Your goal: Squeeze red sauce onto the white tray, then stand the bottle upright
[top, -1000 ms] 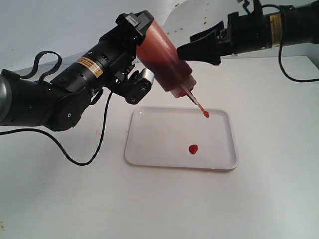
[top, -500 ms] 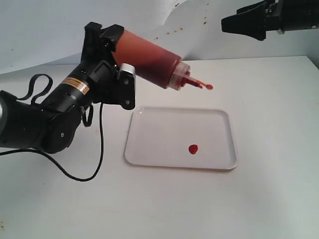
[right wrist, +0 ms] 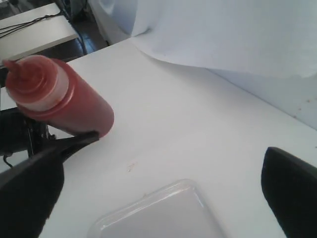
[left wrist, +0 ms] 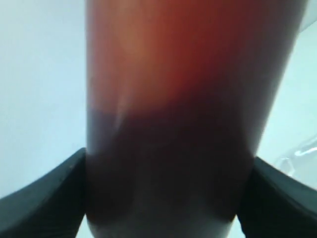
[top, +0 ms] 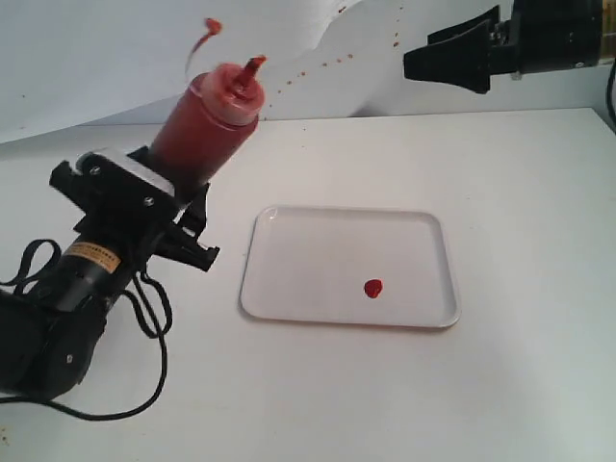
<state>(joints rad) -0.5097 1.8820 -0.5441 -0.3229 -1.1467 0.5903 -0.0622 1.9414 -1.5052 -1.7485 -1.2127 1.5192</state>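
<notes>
Left gripper [top: 162, 181], jaws clamped on the lower body of the bottle [top: 207, 120], holds it at 10 o'clock of the white tray [top: 289, 289], tilted with nozzle [top: 252, 67] toward 1 o'clock and cap [top: 213, 25] up on its tether. Round blob of red sauce [top: 373, 288] lies on the tray, just 5 o'clock of centre. Right gripper [top: 423, 60] hangs at the tray's 1 o'clock over the desk [top: 520, 385], jaws wide apart.

Blurred bottle [left wrist: 173, 99], top end cropped.
</notes>
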